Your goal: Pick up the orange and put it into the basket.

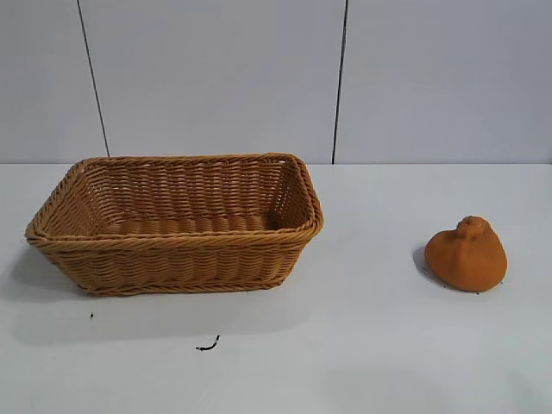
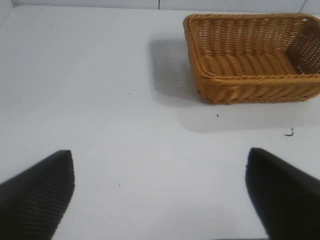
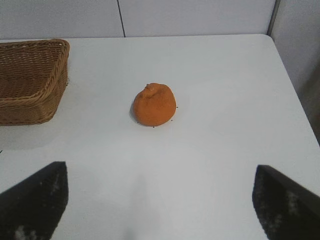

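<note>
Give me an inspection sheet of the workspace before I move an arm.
Surface: white table, small dark marks near the basket.
Job's things: lumpy dull-orange fruit, the orange, on the table right of and apart from the rectangular golden-brown woven wicker basket, which holds nothing.
Clutter: nothing seen.
Grippers: left gripper open above bare table; right gripper open, facing the orange; neither touches anything.
Cables: nothing seen.
Surroundings: pale panelled wall behind.

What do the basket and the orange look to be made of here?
Basket: woven wicker or rattan-like strands, golden-brown with a slight sheen and a braided rim; possibly synthetic. Orange: dull matte skin, lumpy with a knobby top; whether real or a model, I can't tell.
</note>
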